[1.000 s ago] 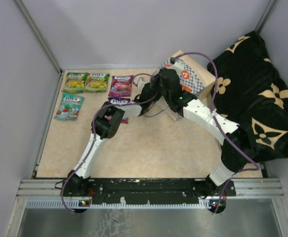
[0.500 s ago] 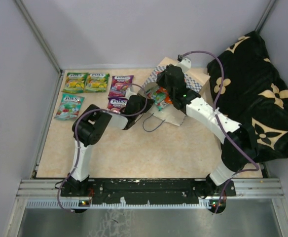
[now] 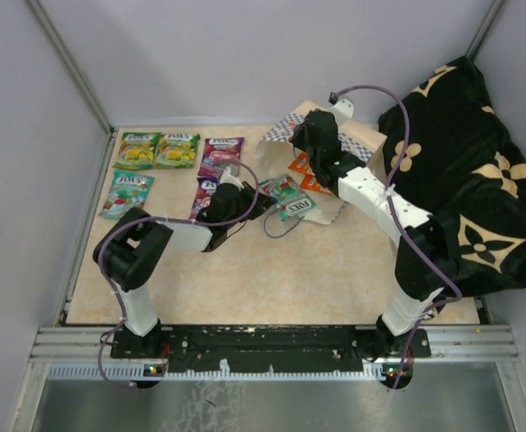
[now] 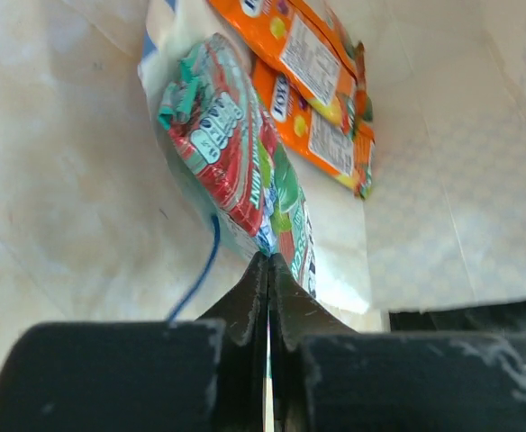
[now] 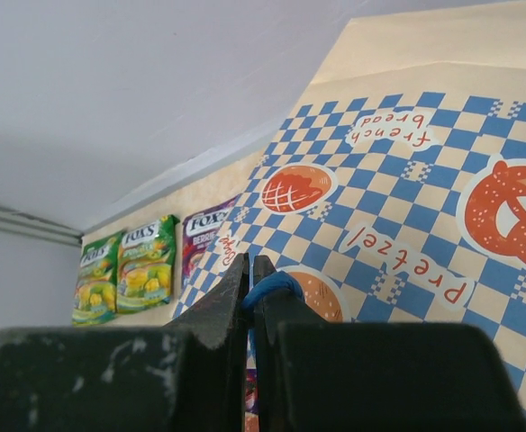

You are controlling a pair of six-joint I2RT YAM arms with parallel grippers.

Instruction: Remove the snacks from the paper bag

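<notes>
- The left hand (image 4: 268, 270) had its jaws pressed together on the near edge of a teal pouch (image 4: 236, 162), which lay half out of the mouth of the paper bag (image 3: 331, 209).
- The right hand (image 5: 250, 281) had its jaws closed on the bag's blue cord handle (image 5: 270, 286), just above the blue-white checkered band.
- Two orange pouches (image 4: 321, 85) lay overlapping inside the bag, just beyond the teal pouch.
- A second cord loop (image 3: 278, 225) lay on the worktop (image 3: 272, 270) in front of the bag's mouth.
- Two green-yellow pouches (image 3: 157, 150) lay side by side on the worktop at the far left, well apart from the bag.
- A purple pouch (image 3: 221, 156) lay just to their right.
- A second teal pouch (image 3: 126, 193) lay nearer the arms than the green-yellow pair.
- A further pouch (image 3: 206, 191), probably purple, was partly hidden by the left arm.
- A black cloth (image 3: 461, 180) with tan flowers was heaped at the right edge, beside the bag.
</notes>
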